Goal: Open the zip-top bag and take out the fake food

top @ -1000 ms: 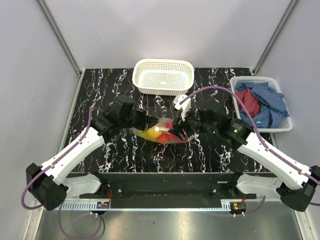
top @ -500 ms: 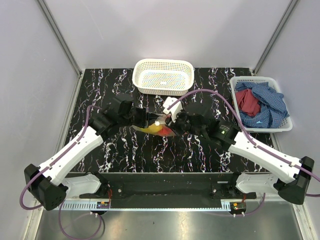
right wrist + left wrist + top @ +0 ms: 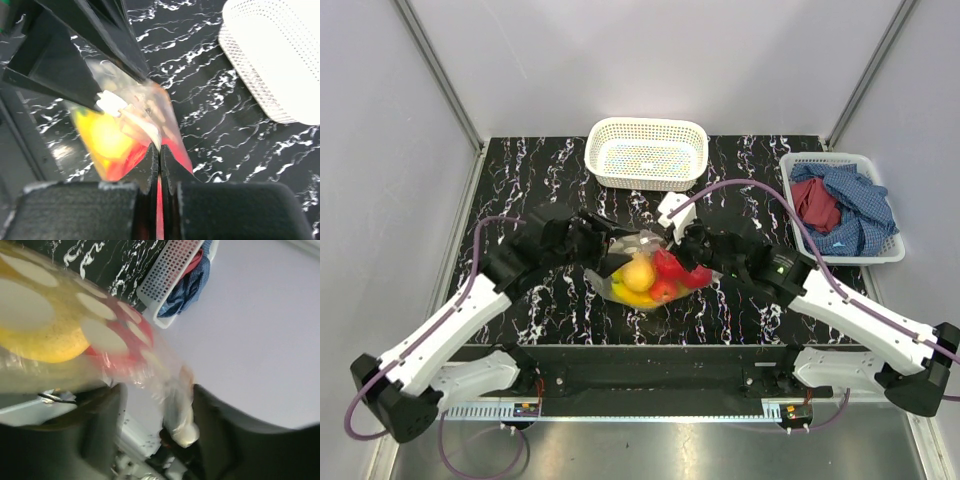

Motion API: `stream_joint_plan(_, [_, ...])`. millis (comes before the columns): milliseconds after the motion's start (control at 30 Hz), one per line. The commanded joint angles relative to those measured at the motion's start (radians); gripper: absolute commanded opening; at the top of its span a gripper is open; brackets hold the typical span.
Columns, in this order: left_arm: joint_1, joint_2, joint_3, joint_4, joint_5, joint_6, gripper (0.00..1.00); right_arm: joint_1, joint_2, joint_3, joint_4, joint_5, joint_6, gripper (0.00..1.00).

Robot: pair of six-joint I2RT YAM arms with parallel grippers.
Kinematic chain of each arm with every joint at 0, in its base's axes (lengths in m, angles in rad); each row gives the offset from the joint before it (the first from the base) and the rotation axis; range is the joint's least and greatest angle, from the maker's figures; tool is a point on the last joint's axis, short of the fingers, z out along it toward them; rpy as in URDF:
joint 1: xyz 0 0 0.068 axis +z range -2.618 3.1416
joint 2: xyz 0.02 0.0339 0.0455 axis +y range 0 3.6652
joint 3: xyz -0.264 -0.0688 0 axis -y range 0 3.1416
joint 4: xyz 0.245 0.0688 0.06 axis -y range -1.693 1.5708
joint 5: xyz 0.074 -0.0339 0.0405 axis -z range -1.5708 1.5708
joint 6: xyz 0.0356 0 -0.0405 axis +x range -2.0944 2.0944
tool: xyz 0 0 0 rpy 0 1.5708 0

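Black marble-veined table (image 3: 550, 170) inside pale grey walls (image 3: 650, 60); white mesh basket (image 3: 650, 122) at the far edge, cloth-filled basket (image 3: 840, 157) far right. The zip-top bag (image 3: 645, 262), fake food (image 3: 655, 278) inside, hangs above mid-table between both grippers. Right gripper (image 3: 160, 150) is clenched on the film; left gripper (image 3: 608, 252) has film between its fingers, grip cannot be told.

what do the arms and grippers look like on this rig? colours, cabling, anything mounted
Left arm and right arm: white boxy links, black joints and bases. Left gripper and right gripper are black with flat, tapered fingers. A purple cable loops along each arm. A white block sits on the right wrist.
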Motion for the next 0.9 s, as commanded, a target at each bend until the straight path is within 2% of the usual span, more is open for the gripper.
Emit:
stream_joint_plan(0, [0.033, -0.16, -0.09, 0.052, -0.056, 0.294, 0.79, 0.002, -0.03, 0.031, -0.029, -0.095, 0.091, 0.0])
stream_joint_plan(33, [0.055, -0.183, -0.113, 0.079, -0.057, 0.345, 0.8, -0.001, -0.027, 0.03, -0.04, -0.135, 0.104, 0.0])
stream_joint_plan(67, [0.067, -0.202, -0.163, 0.201, -0.024, 0.48, 0.79, -0.004, -0.019, 0.03, -0.052, -0.152, 0.134, 0.0])
stream_joint_plan(133, [0.09, -0.219, -0.176, 0.299, 0.033, 0.634, 0.75, -0.018, -0.014, 0.031, -0.054, -0.215, 0.165, 0.0])
stream_joint_plan(167, [0.09, -0.213, -0.168, 0.307, 0.065, 0.776, 0.73, -0.029, -0.01, 0.034, -0.06, -0.241, 0.194, 0.0])
stream_joint_plan(233, [0.09, -0.191, -0.151, 0.351, 0.142, 0.924, 0.73, -0.052, -0.004, 0.046, -0.068, -0.334, 0.216, 0.0])
stream_joint_plan(267, [0.089, -0.185, -0.142, 0.372, 0.223, 1.063, 0.74, -0.081, 0.004, 0.057, -0.076, -0.365, 0.246, 0.0])
stream_joint_plan(333, [0.089, -0.168, -0.136, 0.422, 0.336, 1.188, 0.75, -0.125, 0.016, 0.074, -0.091, -0.485, 0.262, 0.0])
stream_joint_plan(367, [0.089, -0.151, -0.122, 0.414, 0.41, 1.298, 0.76, -0.169, 0.035, 0.094, -0.112, -0.525, 0.275, 0.0])
stream_joint_plan(433, [0.089, -0.138, -0.101, 0.425, 0.485, 1.391, 0.78, -0.204, 0.052, 0.115, -0.134, -0.624, 0.28, 0.0])
stream_joint_plan(467, [0.089, -0.133, -0.096, 0.417, 0.515, 1.483, 0.78, -0.214, 0.071, 0.144, -0.167, -0.639, 0.271, 0.0])
stream_joint_plan(600, [0.089, -0.133, -0.098, 0.428, 0.536, 1.626, 0.78, -0.245, 0.115, 0.212, -0.243, -0.694, 0.242, 0.0])
stream_joint_plan(667, [0.087, -0.127, -0.072, 0.384, 0.518, 1.687, 0.78, -0.254, 0.133, 0.244, -0.272, -0.705, 0.237, 0.0])
stream_joint_plan(733, [0.089, -0.124, -0.061, 0.368, 0.487, 1.718, 0.79, -0.271, 0.145, 0.264, -0.289, -0.74, 0.237, 0.0])
stream_joint_plan(867, [0.089, -0.099, -0.082, 0.46, 0.487, 1.715, 0.77, -0.277, 0.17, 0.304, -0.31, -0.772, 0.237, 0.0])
